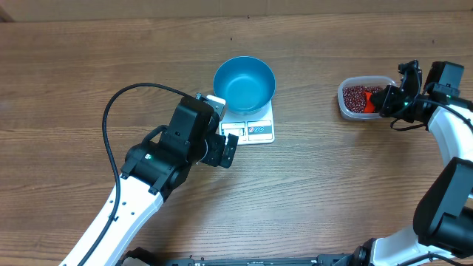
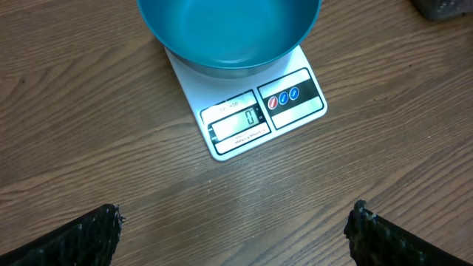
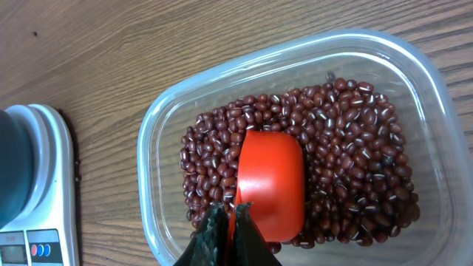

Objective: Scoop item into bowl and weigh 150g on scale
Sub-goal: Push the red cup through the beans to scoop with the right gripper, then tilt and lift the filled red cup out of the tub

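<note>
Right wrist view: the right gripper [image 3: 233, 222], clamped on the red scoop [image 3: 270, 181] among the beans [image 3: 347, 148] in the tub [image 3: 414, 59], may spill them short of the bowl [image 1: 244, 81] if tilted (left gripper [image 2: 236, 222] hangs open near the scale [image 1: 259, 131]).

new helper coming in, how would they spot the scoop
Look to the table's right end for the clear plastic tub of red-brown beans. The scoop sits among them: smooth, bright orange-red, held by the right pincer.
</note>
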